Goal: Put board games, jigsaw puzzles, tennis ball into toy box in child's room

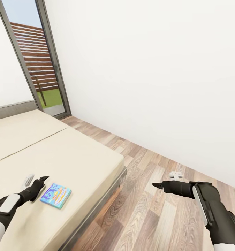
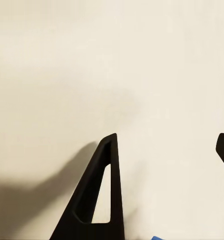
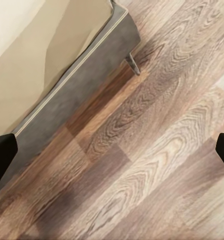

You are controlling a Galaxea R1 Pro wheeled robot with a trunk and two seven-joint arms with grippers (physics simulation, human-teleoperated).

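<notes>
Lying flat on the cream bed, one light-blue board game sits near the frame edge, with nothing on top of it. Left gripper hovers just beside it, jaws spread wide over the bed. Right gripper hangs over the wood floor, jaws also apart. One glass door stands beyond.

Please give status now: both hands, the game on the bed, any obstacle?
Left hand open, empty, over the bed beside the blue board game. Right hand open, empty, above the wood floor. Nothing between left hand and game.
</notes>
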